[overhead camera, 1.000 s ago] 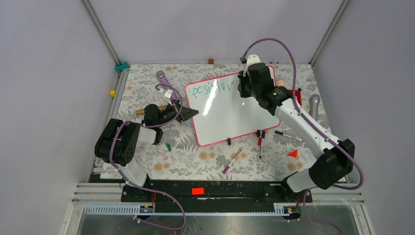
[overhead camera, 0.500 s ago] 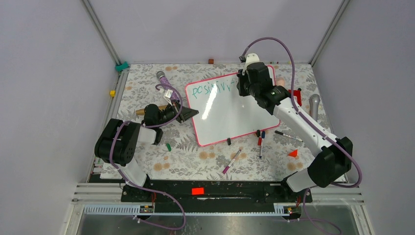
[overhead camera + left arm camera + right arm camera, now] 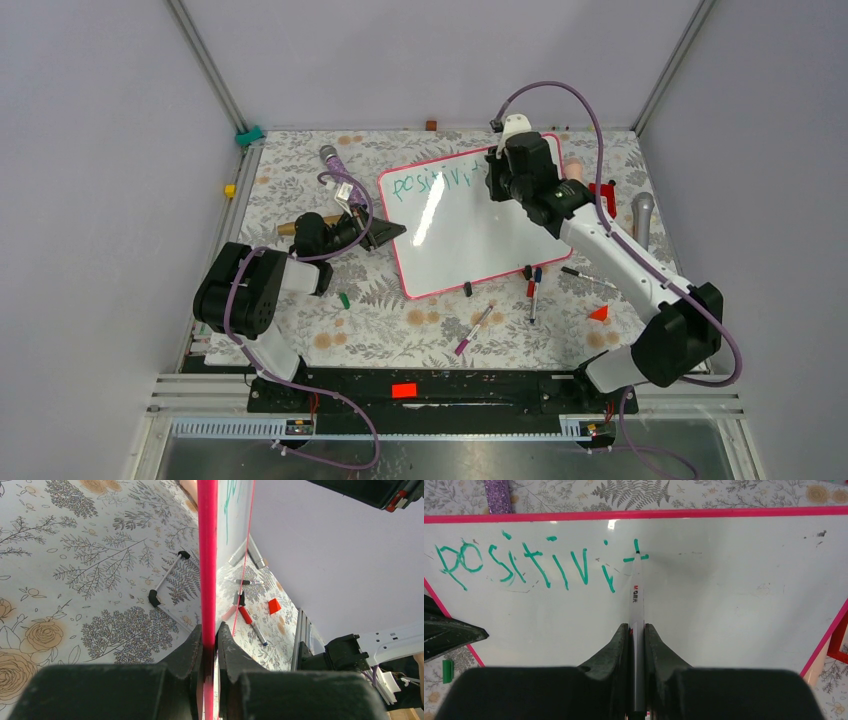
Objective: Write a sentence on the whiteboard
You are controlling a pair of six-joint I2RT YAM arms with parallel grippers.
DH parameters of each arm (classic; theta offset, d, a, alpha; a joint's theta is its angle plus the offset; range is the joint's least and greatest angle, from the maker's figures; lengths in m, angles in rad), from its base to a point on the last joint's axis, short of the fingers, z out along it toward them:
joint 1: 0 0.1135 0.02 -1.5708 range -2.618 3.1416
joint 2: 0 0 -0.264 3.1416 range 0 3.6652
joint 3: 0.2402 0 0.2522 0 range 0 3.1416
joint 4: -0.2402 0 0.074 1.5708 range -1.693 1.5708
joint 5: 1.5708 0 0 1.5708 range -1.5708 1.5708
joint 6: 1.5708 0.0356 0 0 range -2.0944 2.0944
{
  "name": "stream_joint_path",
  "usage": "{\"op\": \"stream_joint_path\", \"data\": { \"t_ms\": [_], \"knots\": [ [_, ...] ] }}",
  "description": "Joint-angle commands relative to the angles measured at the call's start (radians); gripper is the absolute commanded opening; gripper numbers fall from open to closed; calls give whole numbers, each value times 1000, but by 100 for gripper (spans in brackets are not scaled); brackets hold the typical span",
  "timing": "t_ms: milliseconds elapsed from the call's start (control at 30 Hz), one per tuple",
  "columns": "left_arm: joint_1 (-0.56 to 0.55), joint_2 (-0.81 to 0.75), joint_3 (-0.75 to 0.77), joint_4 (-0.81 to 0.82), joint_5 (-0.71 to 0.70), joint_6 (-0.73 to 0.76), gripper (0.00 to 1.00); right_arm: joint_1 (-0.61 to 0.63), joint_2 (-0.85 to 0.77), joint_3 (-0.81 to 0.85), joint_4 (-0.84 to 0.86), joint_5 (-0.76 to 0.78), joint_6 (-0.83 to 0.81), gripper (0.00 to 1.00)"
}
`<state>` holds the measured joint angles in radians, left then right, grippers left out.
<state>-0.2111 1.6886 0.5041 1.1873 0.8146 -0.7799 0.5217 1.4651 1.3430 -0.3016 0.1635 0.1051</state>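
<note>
The whiteboard (image 3: 465,220) stands at a slant on the floral table; its pink-red frame shows edge-on in the left wrist view (image 3: 207,555). Green letters "positivit" (image 3: 524,562) run along its far edge. My left gripper (image 3: 385,231) is shut on the board's left edge, the frame pinched between the jaws (image 3: 210,635). My right gripper (image 3: 497,178) is shut on a white marker (image 3: 636,600), whose tip touches the board at the crossbar of the last "t" (image 3: 636,556).
Several loose markers (image 3: 533,290) and caps lie on the table near the board's near edge. A purple marker (image 3: 474,328), a red wedge (image 3: 599,313), a silver microphone (image 3: 642,212) and a green cap (image 3: 344,299) are also there.
My right gripper shifted slightly while drawing the strokes of the last "t". The left gripper and the board have not moved.
</note>
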Motion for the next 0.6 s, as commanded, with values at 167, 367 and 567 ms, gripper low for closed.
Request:
{"op": "stream_joint_path", "data": {
  "t_ms": [167,367,567],
  "knots": [
    [-5,1,-22,-94,-49,120,0,-3,-52,-66,-26,-17,1,0],
    [-5,-4,-24,-96,-47,122,0,-3,-63,-79,-38,-7,10,0],
    [-5,-5,-24,-96,-48,122,0,-3,-65,-79,-44,39,12,0]
  ]
}}
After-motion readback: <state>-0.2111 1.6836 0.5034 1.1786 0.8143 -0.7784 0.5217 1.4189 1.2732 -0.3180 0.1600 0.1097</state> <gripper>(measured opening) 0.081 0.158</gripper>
